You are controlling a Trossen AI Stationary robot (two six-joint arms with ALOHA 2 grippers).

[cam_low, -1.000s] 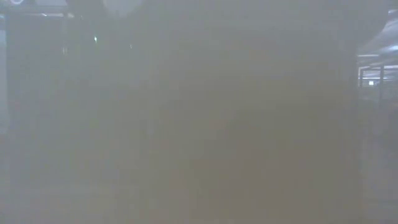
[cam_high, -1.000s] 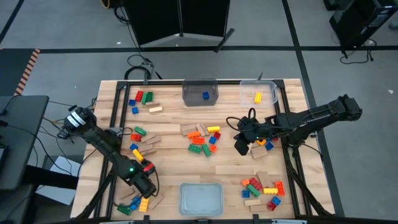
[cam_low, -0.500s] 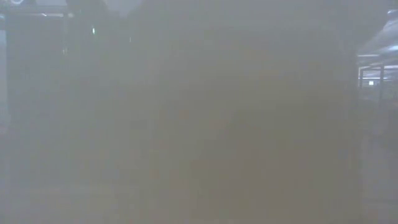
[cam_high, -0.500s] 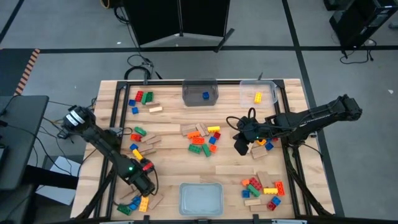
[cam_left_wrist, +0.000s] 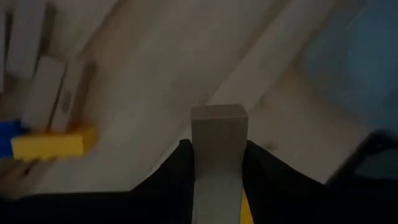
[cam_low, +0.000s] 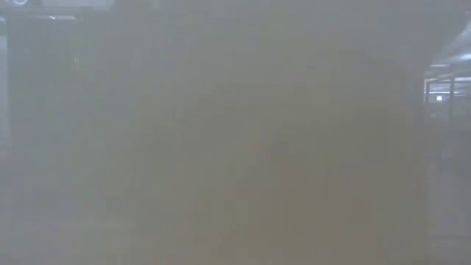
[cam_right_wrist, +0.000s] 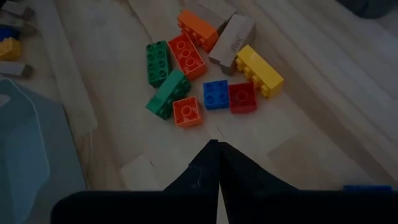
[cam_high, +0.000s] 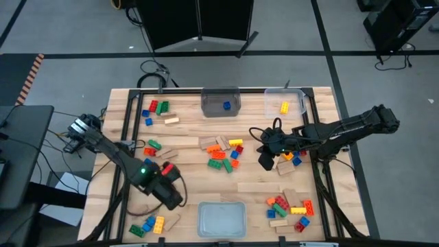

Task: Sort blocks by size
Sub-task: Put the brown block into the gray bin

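Observation:
Studded bricks and tan wooden blocks lie in heaps on the wooden table: far left [cam_high: 156, 110], left [cam_high: 154, 156], centre [cam_high: 223, 152], near left [cam_high: 151, 224] and near right [cam_high: 289, 208]. My left gripper [cam_high: 174, 197] hangs above the table between the near-left heap and the near clear bin, shut on a tan wooden block [cam_left_wrist: 217, 127]. My right gripper [cam_high: 266, 162] hovers shut to the right of the centre heap, whose bricks [cam_right_wrist: 205, 74] show beyond its fingertips [cam_right_wrist: 217, 163]. The low view shows only haze. My left gripper pinches the tan wooden block by its two long sides [cam_left_wrist: 217, 155] between its two fingers [cam_left_wrist: 185, 165]. The block's end [cam_left_wrist: 217, 115] sticks out past the fingertips. The fingers point steeply down and lie along the block, which is lifted clear of the table.
A dark bin [cam_high: 220, 103] with a blue brick and a clear bin [cam_high: 285, 103] with a yellow brick stand at the far edge. Another clear bin [cam_high: 221, 218] stands at the near edge. A few bricks [cam_high: 292, 159] lie beside my right gripper.
My left gripper has risen from the near-left heap and swung toward the table's right, toward the near clear bin. My right arm has kept still.

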